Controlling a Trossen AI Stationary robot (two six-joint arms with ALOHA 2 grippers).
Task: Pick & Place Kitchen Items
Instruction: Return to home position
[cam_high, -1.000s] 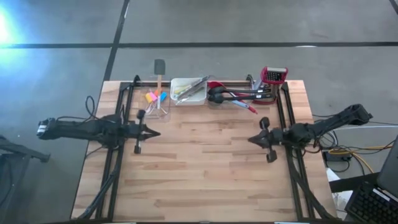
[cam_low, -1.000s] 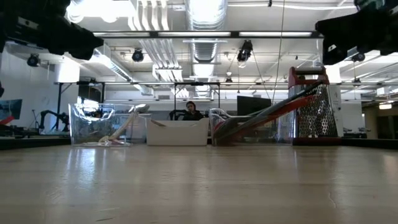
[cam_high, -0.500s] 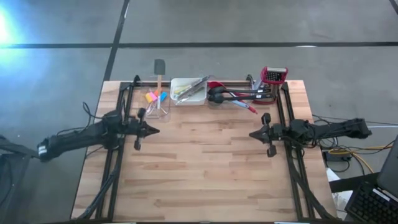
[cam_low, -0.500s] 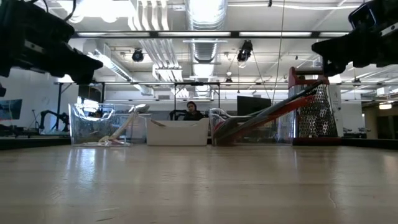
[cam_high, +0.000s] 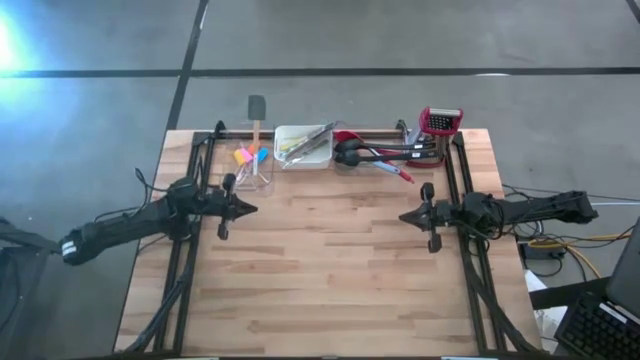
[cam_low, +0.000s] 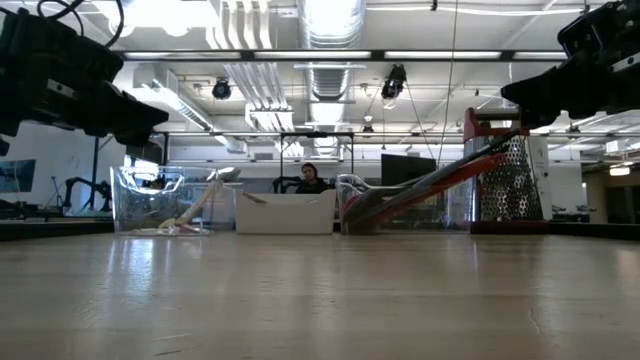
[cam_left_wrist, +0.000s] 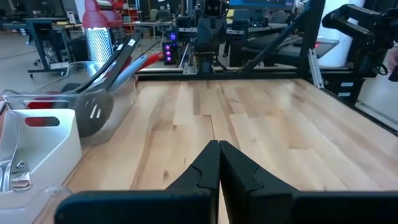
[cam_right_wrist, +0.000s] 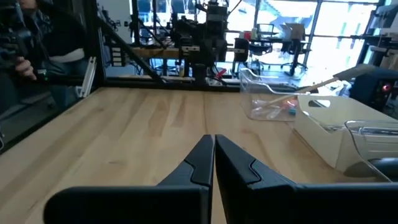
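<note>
The kitchen items stand along the table's far edge. A clear box (cam_high: 252, 166) holds small orange, blue and pink pieces, and a grey-headed spatula (cam_high: 257, 108) leans out of it. Thin metal tongs (cam_high: 305, 141) lie in a white tray (cam_high: 290, 157). Red and black long-handled utensils (cam_high: 378, 153) lean in a second clear box (cam_left_wrist: 93, 109). My left gripper (cam_high: 250, 209) hovers shut above the table's left middle, near the box of small pieces. My right gripper (cam_high: 404, 216) hovers shut at the right middle. The two point at each other, both holding nothing.
A red-topped metal box grater (cam_high: 440, 122) stands at the far right corner. Black frame rails (cam_high: 190, 260) (cam_high: 470, 275) run along both sides of the table. Bare wood (cam_high: 320, 250) lies between the grippers. A person (cam_low: 307, 178) sits in the room beyond.
Both arms have sunk a little toward the table. The left arm has swung about, so it now slants toward the far edge, and its gripper has rolled somewhat. The right arm has swung to lie straight across the table. Both grippers stayed shut.
</note>
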